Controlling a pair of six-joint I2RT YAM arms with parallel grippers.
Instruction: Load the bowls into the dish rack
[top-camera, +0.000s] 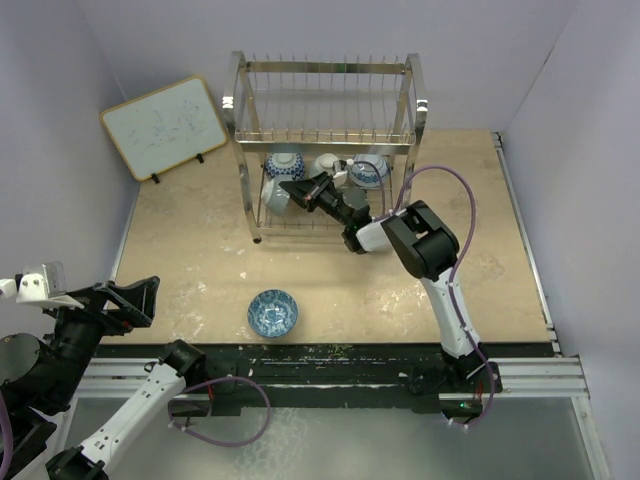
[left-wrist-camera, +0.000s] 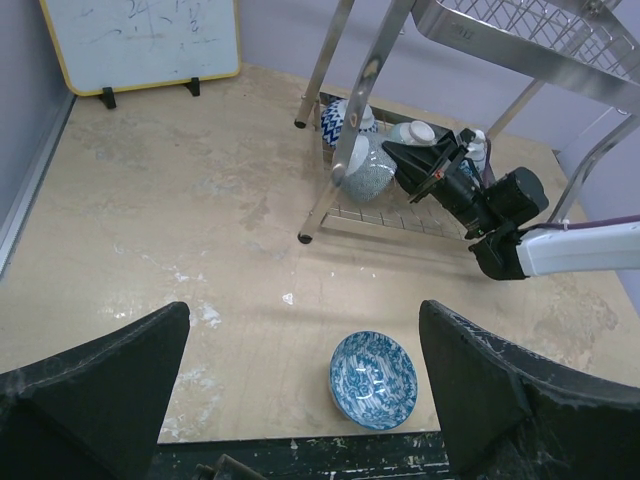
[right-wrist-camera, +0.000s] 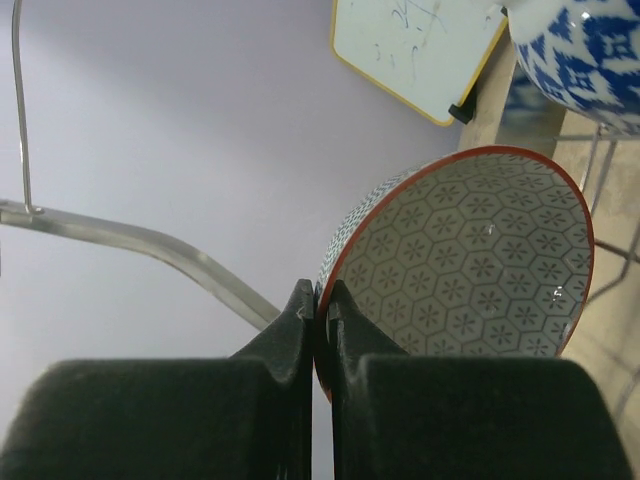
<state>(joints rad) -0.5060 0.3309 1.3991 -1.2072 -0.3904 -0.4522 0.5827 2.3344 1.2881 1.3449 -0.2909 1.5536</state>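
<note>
The silver wire dish rack (top-camera: 325, 100) stands at the back of the table. My right gripper (top-camera: 298, 189) reaches into its lower tier, shut on the rim of a pale hexagon-patterned bowl with a reddish rim (right-wrist-camera: 480, 260), held on edge at the tier's left end (top-camera: 275, 196). A blue-patterned bowl (top-camera: 285, 163), a pale bowl (top-camera: 328, 163) and another blue bowl (top-camera: 368, 172) sit in the lower tier. One blue-patterned bowl (top-camera: 273, 313) rests upright on the table near the front edge. My left gripper (left-wrist-camera: 300, 320) is open and empty, above and to the left of it.
A wood-framed whiteboard (top-camera: 165, 125) leans at the back left. The rack's front-left post (left-wrist-camera: 350, 130) stands just left of the held bowl. The right arm's cable (top-camera: 455, 190) loops right of the rack. The table's dark front edge (top-camera: 330, 352) lies just in front of the loose bowl.
</note>
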